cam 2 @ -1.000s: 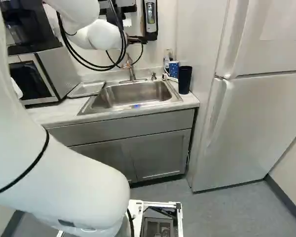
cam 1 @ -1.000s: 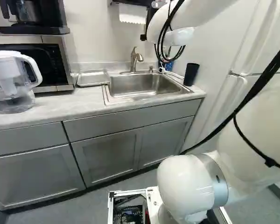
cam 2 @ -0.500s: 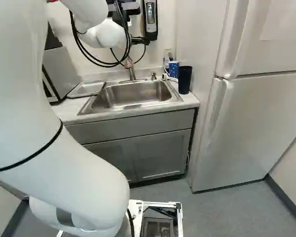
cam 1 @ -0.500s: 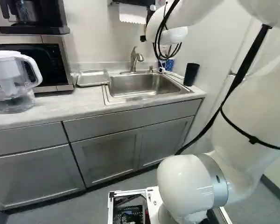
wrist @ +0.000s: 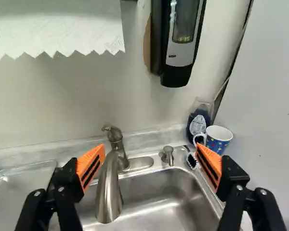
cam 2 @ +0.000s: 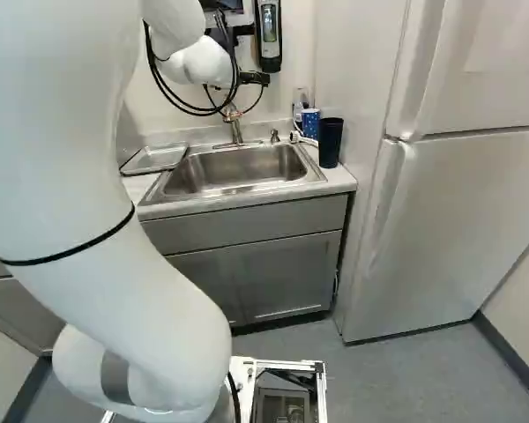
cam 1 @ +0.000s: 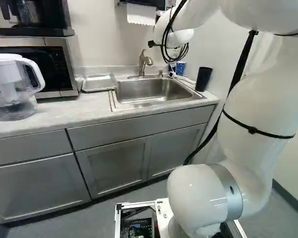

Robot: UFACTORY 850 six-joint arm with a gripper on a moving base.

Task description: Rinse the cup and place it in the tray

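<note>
The claw (cam 2: 254, 79) is facing the faucet (wrist: 113, 183), spreading its fingers wide and holding nothing. Two cups are standing upright by the sink (cam 1: 149, 91); which one the task is meaning, I cannot tell. The blue patterned cup (wrist: 217, 140) is sitting near the bench's back right corner, beside a bottle (wrist: 197, 126) that is bearing a pale label. The dark cup (cam 2: 331, 143) is standing nearer the bench's right edge. A tray (cam 1: 99, 83) is lying left of the sink, towards the bench's back edge. On the wall, a dispenser (wrist: 183, 45) is showing small pale print.
</note>
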